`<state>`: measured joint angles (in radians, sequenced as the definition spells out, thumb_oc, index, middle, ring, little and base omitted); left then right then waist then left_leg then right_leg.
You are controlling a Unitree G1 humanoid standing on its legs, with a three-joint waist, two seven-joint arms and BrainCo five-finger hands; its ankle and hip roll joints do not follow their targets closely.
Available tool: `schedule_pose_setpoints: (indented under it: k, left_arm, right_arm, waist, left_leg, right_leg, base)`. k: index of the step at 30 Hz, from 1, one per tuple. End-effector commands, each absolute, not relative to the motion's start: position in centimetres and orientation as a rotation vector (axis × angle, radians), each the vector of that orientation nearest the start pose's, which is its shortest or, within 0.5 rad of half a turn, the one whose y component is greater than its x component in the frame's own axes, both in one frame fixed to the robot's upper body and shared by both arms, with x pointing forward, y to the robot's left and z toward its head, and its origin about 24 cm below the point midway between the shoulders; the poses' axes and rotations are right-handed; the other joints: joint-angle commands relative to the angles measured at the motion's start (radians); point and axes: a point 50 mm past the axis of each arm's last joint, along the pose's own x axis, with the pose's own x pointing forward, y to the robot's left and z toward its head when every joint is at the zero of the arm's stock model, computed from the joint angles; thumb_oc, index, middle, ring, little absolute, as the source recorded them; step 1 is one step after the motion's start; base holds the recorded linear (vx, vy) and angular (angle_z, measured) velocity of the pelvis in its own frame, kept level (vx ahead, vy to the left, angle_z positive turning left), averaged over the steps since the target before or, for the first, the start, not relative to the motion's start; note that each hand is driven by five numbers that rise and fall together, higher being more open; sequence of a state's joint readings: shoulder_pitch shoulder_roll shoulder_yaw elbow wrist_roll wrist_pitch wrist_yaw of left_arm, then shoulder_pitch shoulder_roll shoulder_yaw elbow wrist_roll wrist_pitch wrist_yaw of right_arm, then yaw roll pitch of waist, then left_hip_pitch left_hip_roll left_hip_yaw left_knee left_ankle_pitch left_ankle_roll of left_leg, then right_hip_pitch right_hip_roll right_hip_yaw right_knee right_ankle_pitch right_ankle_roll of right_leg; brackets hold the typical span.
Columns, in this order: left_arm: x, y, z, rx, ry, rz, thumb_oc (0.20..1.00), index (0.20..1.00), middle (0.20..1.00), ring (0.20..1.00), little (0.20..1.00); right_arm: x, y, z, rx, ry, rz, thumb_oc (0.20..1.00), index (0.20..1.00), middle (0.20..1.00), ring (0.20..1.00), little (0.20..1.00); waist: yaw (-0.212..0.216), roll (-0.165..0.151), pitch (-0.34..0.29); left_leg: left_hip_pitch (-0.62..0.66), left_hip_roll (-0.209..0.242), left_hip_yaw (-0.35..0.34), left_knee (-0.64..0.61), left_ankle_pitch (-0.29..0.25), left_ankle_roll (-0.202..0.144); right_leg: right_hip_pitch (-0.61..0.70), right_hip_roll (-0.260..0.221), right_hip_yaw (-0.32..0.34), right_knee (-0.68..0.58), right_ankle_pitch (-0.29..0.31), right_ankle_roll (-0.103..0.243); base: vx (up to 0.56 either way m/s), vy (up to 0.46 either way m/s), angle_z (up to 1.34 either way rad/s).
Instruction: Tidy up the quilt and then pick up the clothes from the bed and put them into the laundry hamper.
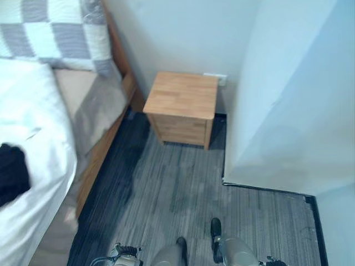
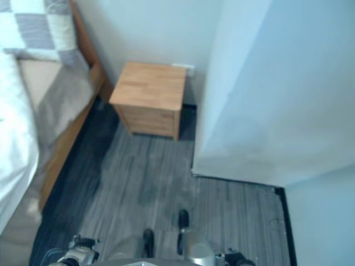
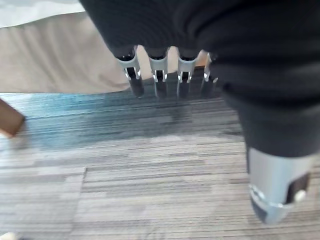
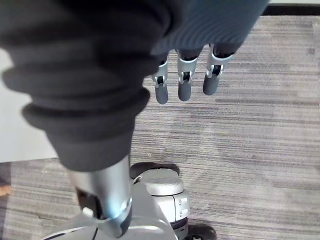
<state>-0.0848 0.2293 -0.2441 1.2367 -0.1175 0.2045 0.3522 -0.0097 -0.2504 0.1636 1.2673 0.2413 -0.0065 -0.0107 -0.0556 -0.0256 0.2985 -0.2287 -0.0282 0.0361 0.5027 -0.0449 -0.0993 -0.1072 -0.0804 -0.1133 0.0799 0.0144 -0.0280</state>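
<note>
The grey striped carpet floor (image 1: 188,188) takes up part of the head views. A pale wall (image 1: 183,39) stands behind it, and a light panel (image 1: 288,100) juts in on the robot's right. The bed (image 1: 97,149) runs along the robot's left, its wooden side rail meeting the floor.

On the bed lies the white quilt (image 1: 28,127). It hangs over the near edge and looks rumpled rather than smoothed. Beside it a beige sheet (image 1: 91,105) is exposed. A grey-and-white checked pillow (image 1: 61,33) sits at the headboard end.

A dark piece of clothes (image 1: 12,172) lies on the quilt, at the left edge of the left eye view. Neither hand touches it.

A small wooden nightstand (image 1: 183,108) stands against the wall, just beside the bed's head corner.

Left hand (image 3: 160,80): the fingers hang straight and relaxed above the floor near the bed's side, holding nothing. Right hand (image 4: 185,82): the fingers are likewise straight and empty, over bare carpet.
</note>
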Motion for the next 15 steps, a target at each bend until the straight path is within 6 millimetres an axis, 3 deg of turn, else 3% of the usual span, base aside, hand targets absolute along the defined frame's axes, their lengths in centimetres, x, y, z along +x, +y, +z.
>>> schedule_pose_setpoints:
  k: [1,3,6,9,11,13,15]
  left_arm:
    - [5.1,24.2,-16.5,0.433,1.458,0.33,1.0,1.0,1.0,1.0,1.0]
    - [4.1,24.2,-16.7,0.42,1.487,0.333,1.0,1.0,1.0,1.0,1.0]
    - [3.0,23.9,-16.9,0.451,1.496,0.261,1.0,1.0,1.0,1.0,1.0]
    - [3.1,23.6,-17.0,0.41,1.497,0.241,1.0,1.0,1.0,1.0,1.0]
    - [3.7,23.7,-16.9,0.449,1.49,0.222,1.0,1.0,1.0,1.0,1.0]
    - [4.1,24.2,-16.7,0.517,1.466,0.228,1.0,1.0,1.0,1.0,1.0]
    - [5.1,25.0,-16.3,0.613,1.415,0.204,1.0,1.0,1.0,1.0,1.0]
  right_arm:
    - [10.4,-26.6,-14.7,-0.157,1.121,-0.232,1.0,1.0,1.0,1.0,1.0]
    - [10.7,-27.0,-14.5,-0.166,1.111,-0.243,1.0,1.0,1.0,1.0,1.0]
    - [11.5,-27.7,-14.1,-0.187,1.092,-0.248,1.0,1.0,1.0,1.0,1.0]
    - [11.8,-27.5,-14.0,-0.204,1.1,-0.245,1.0,1.0,1.0,1.0,1.0]
    - [10.7,-27.1,-14.5,-0.167,1.14,-0.261,1.0,1.0,1.0,1.0,1.0]
    - [10.3,-26.9,-14.7,-0.155,1.142,-0.255,1.0,1.0,1.0,1.0,1.0]
    - [9.9,-26.5,-14.8,-0.13,1.126,-0.278,1.0,1.0,1.0,1.0,1.0]
  waist:
    - [0.021,0.062,-0.006]
    - [0.044,0.075,-0.003]
    - [0.079,0.077,0.007]
    - [0.082,0.079,-0.004]
    - [0.102,0.059,-0.034]
    - [0.119,0.044,-0.048]
    - [0.122,0.027,-0.062]
  left_leg:
    - [-0.032,0.042,0.075,-0.32,0.086,0.069]
    - [-0.068,0.052,0.057,-0.433,0.158,0.056]
    - [-0.115,0.082,0.043,-0.545,0.176,0.04]
    - [-0.102,0.117,0.104,-0.548,0.166,0.037]
    - [-0.126,0.124,0.129,-0.441,0.157,0.045]
    - [-0.134,0.109,0.114,-0.403,0.153,0.055]
    - [-0.104,0.057,0.133,-0.386,0.127,0.1]
  right_leg:
    - [0.089,0.007,-0.025,0.042,-0.088,0.088]
    - [0.117,0.017,-0.022,0.035,-0.105,0.083]
    - [0.168,-0.002,-0.019,0.038,-0.156,0.093]
    - [0.183,-0.029,-0.045,0.067,-0.194,0.122]
    - [0.259,-0.066,-0.084,0.117,-0.241,0.146]
    - [0.286,-0.088,-0.091,0.147,-0.236,0.154]
    - [0.269,-0.166,-0.115,0.338,-0.125,0.172]
  base:
    - [0.33,0.192,0.26]
    - [0.34,0.148,0.39]
    - [0.43,0.194,0.2]
    - [0.39,0.202,-0.23]
    - [0.6,0.149,-0.09]
    - [0.44,0.124,-0.13]
    - [0.45,0.264,-0.07]
